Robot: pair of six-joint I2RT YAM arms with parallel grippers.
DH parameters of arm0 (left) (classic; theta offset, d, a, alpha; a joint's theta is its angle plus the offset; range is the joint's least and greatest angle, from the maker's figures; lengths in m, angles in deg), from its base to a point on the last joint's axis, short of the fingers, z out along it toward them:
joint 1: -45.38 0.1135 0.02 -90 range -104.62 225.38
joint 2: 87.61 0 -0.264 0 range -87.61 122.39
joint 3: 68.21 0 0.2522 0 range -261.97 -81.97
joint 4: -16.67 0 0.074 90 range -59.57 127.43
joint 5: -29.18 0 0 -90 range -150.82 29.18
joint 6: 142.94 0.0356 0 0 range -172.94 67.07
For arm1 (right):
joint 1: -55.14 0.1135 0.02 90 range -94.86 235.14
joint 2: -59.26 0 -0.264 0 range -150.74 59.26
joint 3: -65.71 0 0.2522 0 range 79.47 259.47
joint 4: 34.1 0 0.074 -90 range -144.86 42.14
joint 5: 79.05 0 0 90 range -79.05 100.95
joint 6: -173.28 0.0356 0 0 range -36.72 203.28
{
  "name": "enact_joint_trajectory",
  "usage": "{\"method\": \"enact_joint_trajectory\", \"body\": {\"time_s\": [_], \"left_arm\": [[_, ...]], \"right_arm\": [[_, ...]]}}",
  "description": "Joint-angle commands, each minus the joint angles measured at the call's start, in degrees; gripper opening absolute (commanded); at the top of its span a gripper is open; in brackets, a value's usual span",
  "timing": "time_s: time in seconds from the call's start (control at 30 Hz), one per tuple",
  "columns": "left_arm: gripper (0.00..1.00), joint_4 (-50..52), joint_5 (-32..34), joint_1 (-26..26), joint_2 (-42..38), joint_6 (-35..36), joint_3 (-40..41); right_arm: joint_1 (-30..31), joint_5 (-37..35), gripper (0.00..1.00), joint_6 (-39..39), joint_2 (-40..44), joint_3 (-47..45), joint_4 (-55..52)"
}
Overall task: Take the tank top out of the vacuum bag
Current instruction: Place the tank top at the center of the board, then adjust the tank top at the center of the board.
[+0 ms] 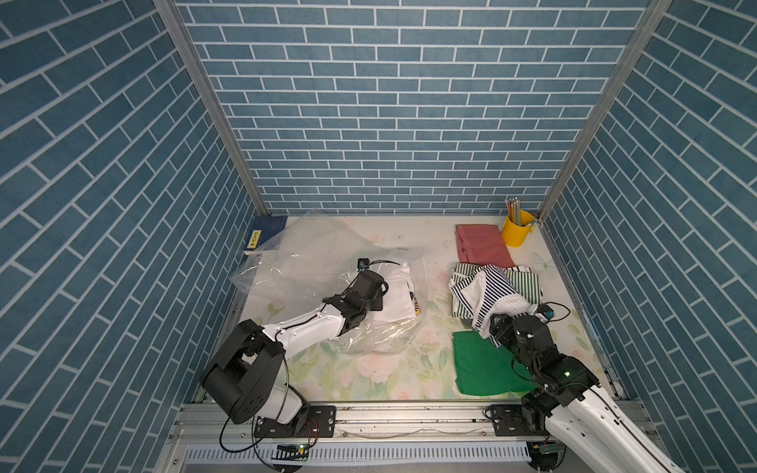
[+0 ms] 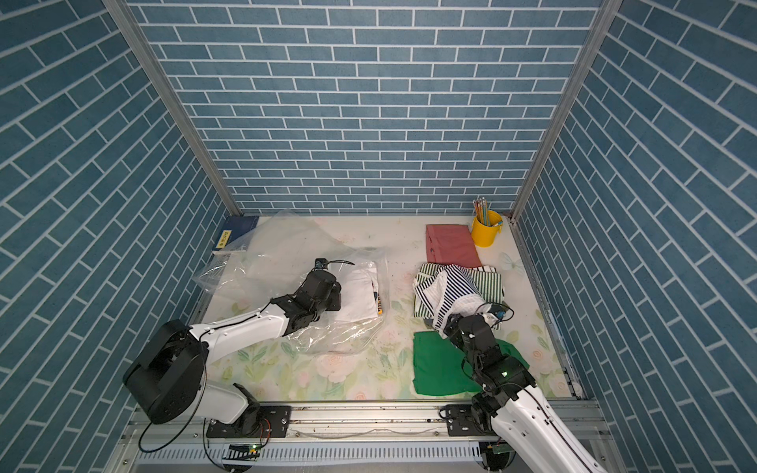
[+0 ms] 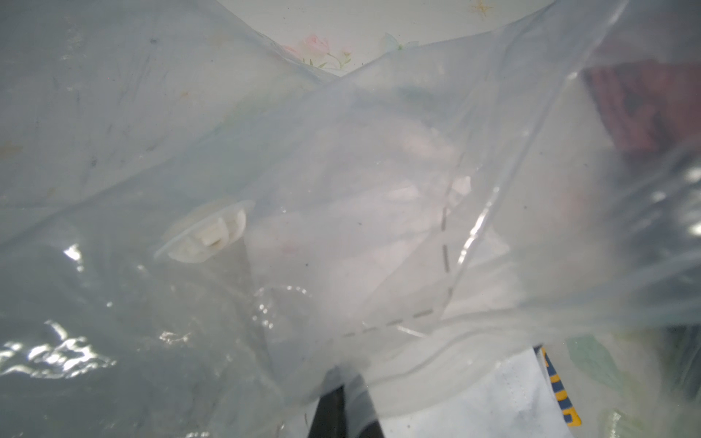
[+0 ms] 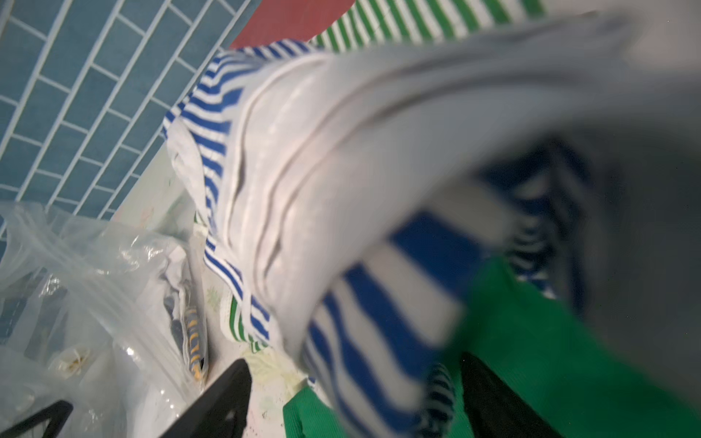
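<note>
While the striped tank top (image 1: 489, 293) already lies outside the vacuum bag (image 1: 311, 262), at 3 o'clock on the table (image 1: 368, 381) in both top views, its hem drapes over the right gripper (image 1: 497, 325). Left wrist view: the left gripper (image 3: 341, 386), fingers together, pinches bag film. Right wrist view: the fingers (image 4: 227, 394) stand apart with striped cloth hanging between them; on withdrawal the cloth may snag and be dragged off the green-striped garment (image 4: 398, 22).
</note>
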Motion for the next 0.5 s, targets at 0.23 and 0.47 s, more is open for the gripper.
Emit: {"method": "enact_joint_trajectory", "body": {"time_s": [0.23,0.47], "left_arm": [[0.00,-0.18,0.53,0.43,-1.71,0.72,1.31],[0.00,-0.21,0.29,0.38,-2.08,0.57,1.54]], "right_arm": [[-0.16,4.68,0.32,-11.38,-8.20,0.78,11.35],[-0.18,14.50,0.00,-9.10,-6.75,0.54,25.68]]}}
